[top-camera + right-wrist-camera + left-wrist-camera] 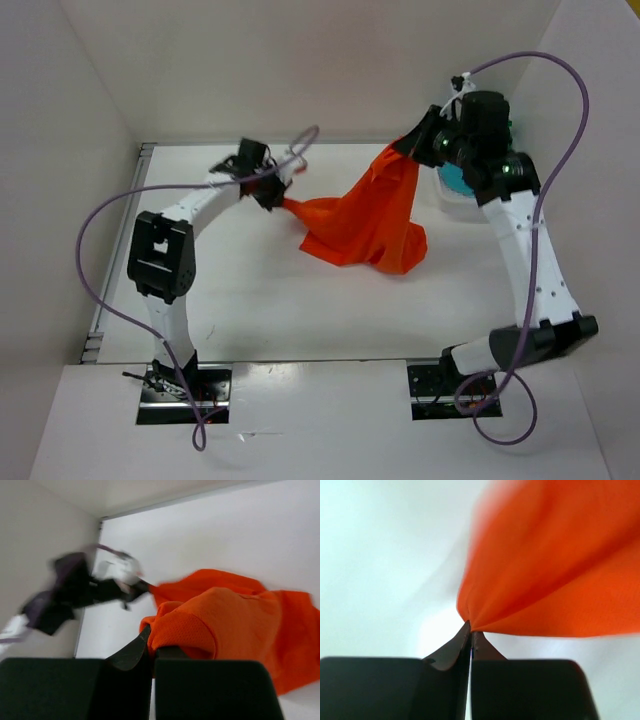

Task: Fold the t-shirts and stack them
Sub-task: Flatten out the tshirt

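Stretching between the claws, top view: the orange t-shirt (365,220) ran with its long axis from the left gripper (283,200) across and up to the right gripper (405,148). One end was drawn to a narrow point at the left claw and the other was raised at the right claw.
Shirt body, top view: the bulk sagged below and between the two claws. Its lower folds rested on the white table (250,300). It was soft cloth in broad creases, with a roughly triangular outline.
Left claw, top view: clenched on the shirt's pulled-out tip.
Right claw, top view: clenched on the shirt's upper edge, lifted above the table.
Beside the right claw, top view: a turquoise t-shirt (456,180) showed at a white basket (452,208), mostly hidden by the arm.
Left claw, left wrist view: the black fingers (451,650) were pressed together, pinching a gathered tip of orange cloth.
Shirt, left wrist view: the cloth (550,570) fanned out from the fingertips, up and to the right, with pleats radiating from the pinch. Its surface was smooth and blurred.
Right claw, right wrist view: the fingers (131,652) were shut on a bunched orange fold with a fine mesh-like knit.
Shirt, right wrist view: the cloth (240,625) spread ahead and to the right of the claw. A thin strip reached ahead to the blurred left claw (142,586), which held its far tip.
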Available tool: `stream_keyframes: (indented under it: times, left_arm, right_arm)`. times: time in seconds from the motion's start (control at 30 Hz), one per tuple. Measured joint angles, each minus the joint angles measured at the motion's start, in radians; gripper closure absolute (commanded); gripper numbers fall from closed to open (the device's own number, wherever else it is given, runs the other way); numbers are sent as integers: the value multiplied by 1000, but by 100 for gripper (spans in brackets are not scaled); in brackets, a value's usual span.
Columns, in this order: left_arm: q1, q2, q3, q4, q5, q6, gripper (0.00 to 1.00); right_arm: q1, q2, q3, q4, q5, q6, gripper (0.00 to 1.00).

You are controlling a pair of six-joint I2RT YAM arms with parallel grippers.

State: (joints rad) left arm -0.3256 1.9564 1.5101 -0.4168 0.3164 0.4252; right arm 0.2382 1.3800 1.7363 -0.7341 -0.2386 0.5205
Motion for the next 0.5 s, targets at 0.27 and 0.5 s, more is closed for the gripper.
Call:
stream_keyframes:
  times: [0.27, 0.5]
  left_arm:
    - [293, -47, 719, -78, 27, -92, 100]
    - [279, -381, 360, -94, 21, -5, 100]
  right_arm:
    - [-138, 513, 718, 0, -28, -78, 100]
    - [-136, 264, 240, 55, -48, -101, 100]
